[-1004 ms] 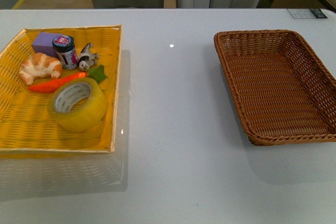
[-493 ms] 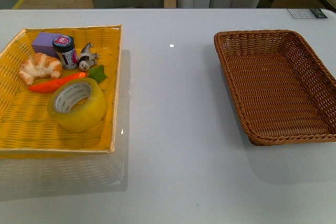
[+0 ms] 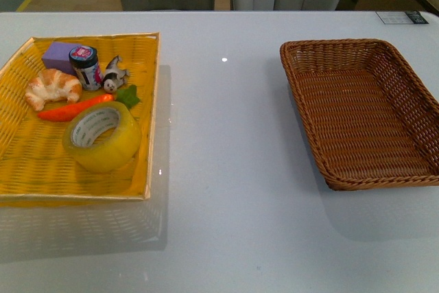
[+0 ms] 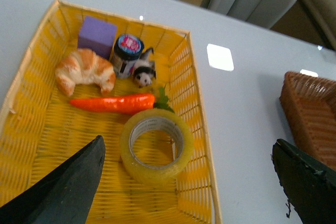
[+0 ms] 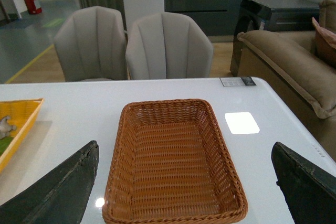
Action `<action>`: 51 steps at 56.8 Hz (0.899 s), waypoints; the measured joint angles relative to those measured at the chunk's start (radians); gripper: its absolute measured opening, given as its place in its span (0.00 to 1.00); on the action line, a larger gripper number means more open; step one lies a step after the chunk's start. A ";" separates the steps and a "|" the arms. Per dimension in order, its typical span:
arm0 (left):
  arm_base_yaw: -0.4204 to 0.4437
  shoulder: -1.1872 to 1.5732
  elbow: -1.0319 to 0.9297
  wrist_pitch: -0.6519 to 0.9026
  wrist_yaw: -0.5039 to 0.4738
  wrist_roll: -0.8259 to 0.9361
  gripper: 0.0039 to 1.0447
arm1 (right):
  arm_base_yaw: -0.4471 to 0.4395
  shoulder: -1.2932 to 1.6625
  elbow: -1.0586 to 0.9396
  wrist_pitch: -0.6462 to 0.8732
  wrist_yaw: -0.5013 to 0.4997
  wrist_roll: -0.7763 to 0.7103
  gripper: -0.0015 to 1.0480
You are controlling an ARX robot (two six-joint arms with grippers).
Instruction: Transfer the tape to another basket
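— White table, wide and glossy under me, two pale chairs pulled up at its far edge; the yellow tray is my marker, so I call everything off that.

— Go on, then; where is the tape?

— The tape lies inside the yellow tray, toward its near right corner; it rests a little tilted with the hole facing up, white core and dark print showing through the ring.

— And what's around it?

— A carrot lies just behind it, so close I cannot tell whether they touch; a croissant sits deeper in the tray, to the left; a purple block is against the tray's far wall, a small jar right beside it; a little black-and-white animal figure stands next to the jar.

— The basket?

— The basket sits well to the right of the yellow tray, with a broad strip of bare table between them; dark brown wicker, sloping sides, its woven floor in plain sight from my right wrist.

— Your hands?

— My left gripper hangs above the yellow tray with its jaws spread wide; the two dark fingers frame the tape from above and touch nothing; my right gripper is far off to the tray's right, short of the basket's near edge, parted just as wide and holding nothing.
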 joint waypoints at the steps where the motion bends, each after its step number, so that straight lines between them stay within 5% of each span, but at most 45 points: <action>1: 0.000 0.024 0.007 0.005 -0.001 0.000 0.92 | 0.000 0.000 0.000 0.000 0.000 0.000 0.91; 20: -0.004 0.493 0.199 0.050 -0.029 -0.012 0.92 | 0.000 0.000 0.000 0.000 0.000 0.000 0.91; 51: -0.002 0.731 0.397 -0.027 -0.041 -0.017 0.92 | 0.000 0.000 0.000 0.000 0.000 0.000 0.91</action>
